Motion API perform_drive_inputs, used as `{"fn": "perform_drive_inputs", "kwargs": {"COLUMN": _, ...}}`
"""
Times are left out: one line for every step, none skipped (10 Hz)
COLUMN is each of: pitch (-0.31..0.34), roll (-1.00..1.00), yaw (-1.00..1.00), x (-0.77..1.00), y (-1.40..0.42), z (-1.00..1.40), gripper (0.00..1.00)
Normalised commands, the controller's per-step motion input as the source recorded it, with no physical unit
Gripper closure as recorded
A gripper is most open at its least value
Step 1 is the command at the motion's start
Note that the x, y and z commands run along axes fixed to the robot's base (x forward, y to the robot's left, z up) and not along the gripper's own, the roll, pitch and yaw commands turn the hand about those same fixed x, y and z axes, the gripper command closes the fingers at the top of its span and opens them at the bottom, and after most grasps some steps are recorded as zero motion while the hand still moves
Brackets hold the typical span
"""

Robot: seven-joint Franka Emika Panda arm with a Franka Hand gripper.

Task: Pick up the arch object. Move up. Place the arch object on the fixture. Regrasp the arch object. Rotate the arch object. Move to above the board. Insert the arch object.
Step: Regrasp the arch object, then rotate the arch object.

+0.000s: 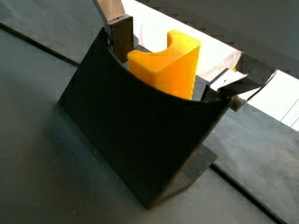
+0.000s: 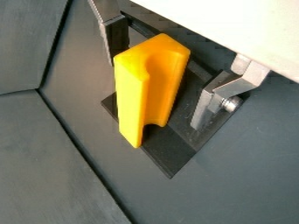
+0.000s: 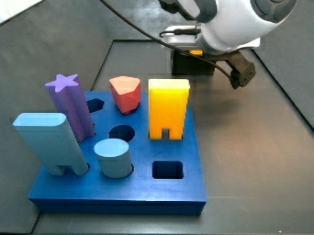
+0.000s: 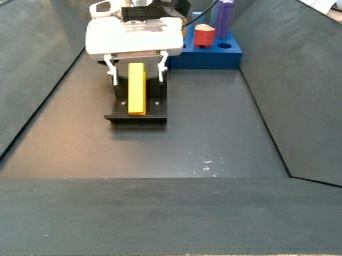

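The orange-yellow arch object (image 2: 146, 87) rests against the dark fixture (image 2: 176, 149), its notched end pointing away from the base plate. In a side view the arch object (image 4: 136, 88) lies along the fixture (image 4: 138, 112). My gripper (image 4: 135, 65) straddles its far end and is open, with a finger on each side and a gap to the piece. In both wrist views the arch object (image 1: 170, 74) sits between the fingers (image 2: 216, 101) of the gripper (image 1: 173, 70), in the first behind the fixture's back wall (image 1: 128, 131). The blue board (image 3: 135, 188) lies in front of the fixture (image 3: 186, 62).
On the board stand a purple star (image 3: 70, 101), a red hexagon (image 3: 125, 92), a blue cylinder (image 3: 114, 156), a blue rounded bar (image 3: 51, 138) and a wide yellow notched block (image 3: 168, 108). A square hole (image 3: 168, 169) is open. Dark sloping walls enclose the floor (image 4: 174, 190).
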Motion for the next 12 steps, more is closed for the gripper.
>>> {"fn": "perform_drive_inputs", "kwargs": {"pitch": 0.0, "roll": 0.0, "yaw": 0.0, "x": 0.0, "y": 0.0, "z": 0.0, "gripper": 1.0}}
{"fn": "perform_drive_inputs", "kwargs": {"pitch": 0.0, "roll": 0.0, "yaw": 0.0, "x": -1.0, "y": 0.11, "z": 0.95, "gripper": 1.0}}
{"fn": "perform_drive_inputs", "kwargs": {"pitch": -0.014, "roll": -0.01, "yaw": 0.0, "x": -1.0, "y": 0.11, "z": 0.95, "gripper": 1.0}}
{"fn": "perform_drive_inputs", "kwargs": {"pitch": -0.045, "roll": -0.06, "yaw": 0.02, "x": -1.0, "y": 0.11, "z": 0.95, "gripper": 1.0}}
{"fn": "perform_drive_inputs", "kwargs": {"pitch": -0.057, "roll": -0.08, "yaw": 0.02, "x": -1.0, "y": 0.1, "z": 0.93, "gripper": 1.0}}
{"fn": "perform_drive_inputs", "kwargs": {"pitch": -0.065, "roll": -0.09, "yaw": 0.02, "x": -1.0, "y": 0.09, "z": 0.91, "gripper": 1.0}}
{"fn": "perform_drive_inputs", "kwargs": {"pitch": -0.068, "roll": -0.09, "yaw": 0.01, "x": -1.0, "y": 0.08, "z": 0.89, "gripper": 1.0}}
{"fn": "perform_drive_inputs", "kwargs": {"pitch": -0.071, "roll": -0.1, "yaw": 0.0, "x": -1.0, "y": 0.08, "z": 0.86, "gripper": 1.0}}
{"fn": "perform_drive_inputs", "kwargs": {"pitch": -0.074, "roll": -0.09, "yaw": -0.01, "x": -1.0, "y": 0.07, "z": 0.85, "gripper": 1.0}}
{"fn": "perform_drive_inputs", "kwargs": {"pitch": -0.068, "roll": -0.1, "yaw": -0.04, "x": -1.0, "y": 0.07, "z": 0.8, "gripper": 1.0}}
{"fn": "perform_drive_inputs", "kwargs": {"pitch": -0.064, "roll": -0.1, "yaw": -0.04, "x": -1.0, "y": 0.06, "z": 0.78, "gripper": 1.0}}
{"fn": "perform_drive_inputs", "kwargs": {"pitch": -0.048, "roll": -0.11, "yaw": -0.06, "x": -1.0, "y": 0.05, "z": 0.73, "gripper": 1.0}}
